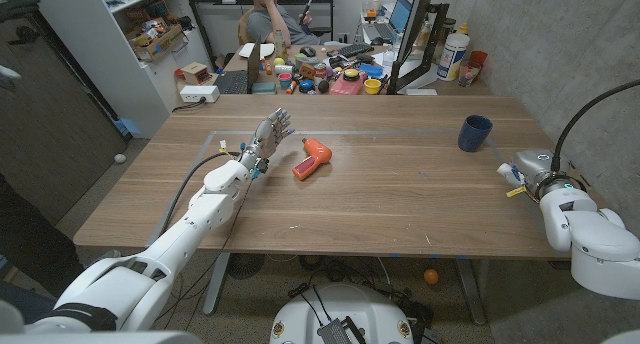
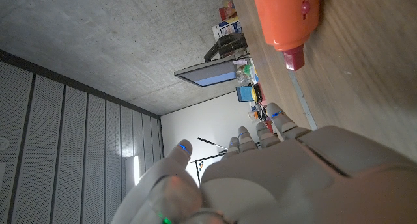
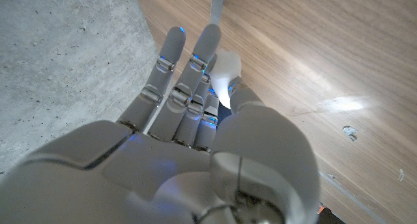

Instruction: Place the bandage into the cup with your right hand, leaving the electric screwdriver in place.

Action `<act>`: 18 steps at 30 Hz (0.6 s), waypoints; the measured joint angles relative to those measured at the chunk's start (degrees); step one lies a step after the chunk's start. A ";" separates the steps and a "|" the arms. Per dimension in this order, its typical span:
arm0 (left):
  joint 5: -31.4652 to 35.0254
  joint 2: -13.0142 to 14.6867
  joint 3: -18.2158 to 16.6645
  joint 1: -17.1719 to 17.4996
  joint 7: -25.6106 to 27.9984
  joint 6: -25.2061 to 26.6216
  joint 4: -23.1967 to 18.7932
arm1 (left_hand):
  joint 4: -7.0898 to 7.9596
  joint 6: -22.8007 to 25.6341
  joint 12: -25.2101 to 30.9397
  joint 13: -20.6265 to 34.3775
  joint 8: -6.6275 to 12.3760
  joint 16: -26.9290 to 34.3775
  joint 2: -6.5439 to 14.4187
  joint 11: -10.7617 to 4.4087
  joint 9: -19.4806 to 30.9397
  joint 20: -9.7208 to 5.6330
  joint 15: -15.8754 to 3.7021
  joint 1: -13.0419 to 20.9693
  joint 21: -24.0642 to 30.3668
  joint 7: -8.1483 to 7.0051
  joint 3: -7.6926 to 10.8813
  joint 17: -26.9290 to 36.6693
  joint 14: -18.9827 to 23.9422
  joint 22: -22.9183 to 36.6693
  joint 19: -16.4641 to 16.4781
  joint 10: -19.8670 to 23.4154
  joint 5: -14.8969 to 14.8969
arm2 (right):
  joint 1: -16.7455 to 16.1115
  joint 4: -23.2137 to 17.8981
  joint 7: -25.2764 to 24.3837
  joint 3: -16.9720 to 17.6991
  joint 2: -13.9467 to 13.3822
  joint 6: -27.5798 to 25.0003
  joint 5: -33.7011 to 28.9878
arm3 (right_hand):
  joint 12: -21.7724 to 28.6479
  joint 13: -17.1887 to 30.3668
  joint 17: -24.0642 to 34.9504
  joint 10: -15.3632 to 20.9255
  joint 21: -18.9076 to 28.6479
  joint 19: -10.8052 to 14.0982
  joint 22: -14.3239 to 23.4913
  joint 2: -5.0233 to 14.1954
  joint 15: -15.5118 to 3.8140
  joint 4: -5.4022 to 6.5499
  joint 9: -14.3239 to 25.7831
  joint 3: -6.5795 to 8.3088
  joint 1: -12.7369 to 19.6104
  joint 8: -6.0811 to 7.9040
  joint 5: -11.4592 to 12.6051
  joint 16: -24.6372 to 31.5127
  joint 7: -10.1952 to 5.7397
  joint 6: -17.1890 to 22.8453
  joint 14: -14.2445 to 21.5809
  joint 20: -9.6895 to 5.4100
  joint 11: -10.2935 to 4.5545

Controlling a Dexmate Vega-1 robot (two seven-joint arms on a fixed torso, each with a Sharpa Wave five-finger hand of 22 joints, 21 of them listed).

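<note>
Right hand holding bandage at table edge

Right hand (image 1: 533, 171) is staying at the right edge of the table (image 1: 400, 209), with the fingers pointing toward the middle of it. From the right wrist camera the fingers (image 3: 189, 87) are lying almost straight and close together, and the thumb is pressing against them. A rounded white thing, the bandage (image 3: 215, 2), is showing between the thumb and the fingers, so the hand is pinching it. From the head camera the bandage (image 1: 508, 171) is showing as a small white and blue piece at the tip of this hand, low over the wood.

Cup (image 1: 474, 132), dark blue and upright, is standing near the hand, farther in on the table and apart from it.

Left hand (image 1: 271, 134) is holding nothing, its fingers spread and reaching away from the robot. The orange screwdriver (image 1: 313, 157) is lying on its side just beside this hand, not touching it; the left wrist camera is showing its red tip (image 2: 294, 56) over the wood.

A person (image 1: 275, 14) is sitting behind the table
</note>
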 measured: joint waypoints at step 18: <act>-0.31 0.18 -0.31 0.36 -0.40 -0.42 0.04 | 0.00 0.00 0.00 0.00 0.00 0.00 0.00 0.00 -0.01 0.00 0.00 0.00 -0.22 0.00 0.00 0.00 0.00 0.00 0.00 0.00 0.00 | 5.36 -0.66 2.70 -2.76 -0.80 -0.15 -3.94 | 0.00 0.40 0.26 0.31 0.42 -0.41 -0.83 -0.02 0.01 0.63 0.30 -0.64 -0.02 -0.11 -0.17 -0.01 -0.30 0.30 0.01 0.42 -0.30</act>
